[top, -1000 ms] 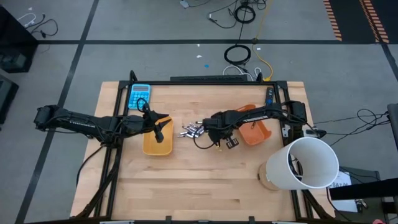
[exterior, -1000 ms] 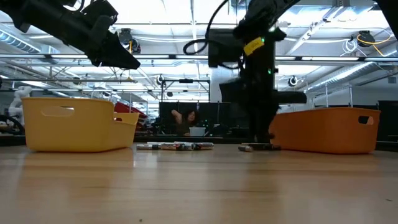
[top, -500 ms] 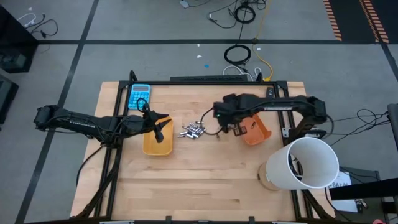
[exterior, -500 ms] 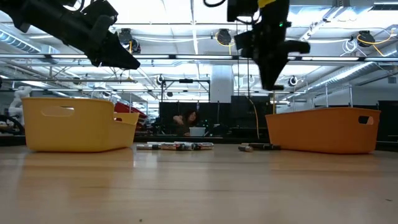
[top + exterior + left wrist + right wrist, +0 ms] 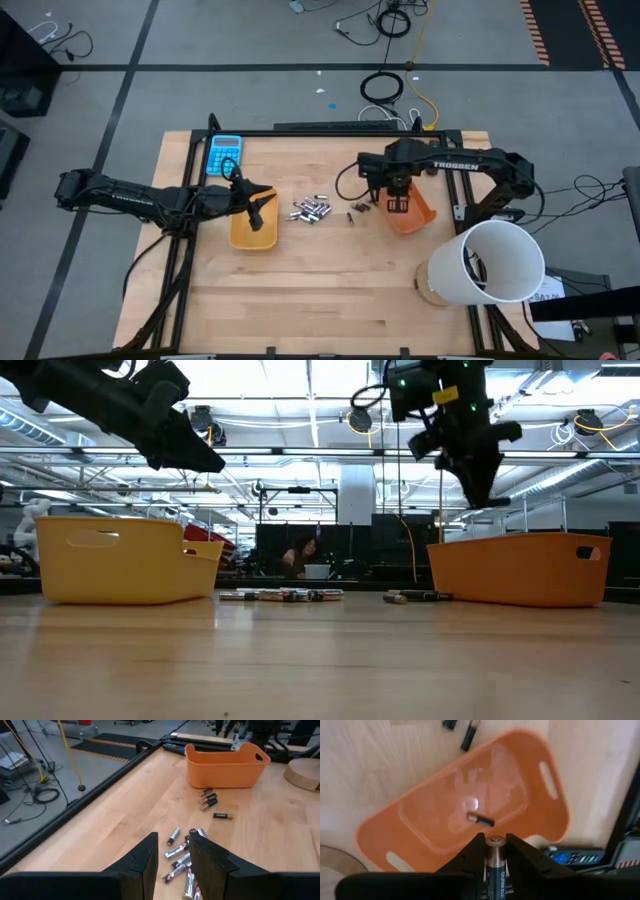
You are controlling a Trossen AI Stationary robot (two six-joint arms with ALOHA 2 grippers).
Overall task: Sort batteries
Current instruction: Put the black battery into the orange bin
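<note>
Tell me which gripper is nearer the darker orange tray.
Right. The right gripper hangs over the darker orange tray, holding a battery; the left gripper is over the yellow tray.

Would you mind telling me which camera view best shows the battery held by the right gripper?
The right wrist view: the dark battery stands close up between the right gripper's jaws, above the orange tray. The high and low views show only the gripper over the tray; the left wrist view misses it.
</note>
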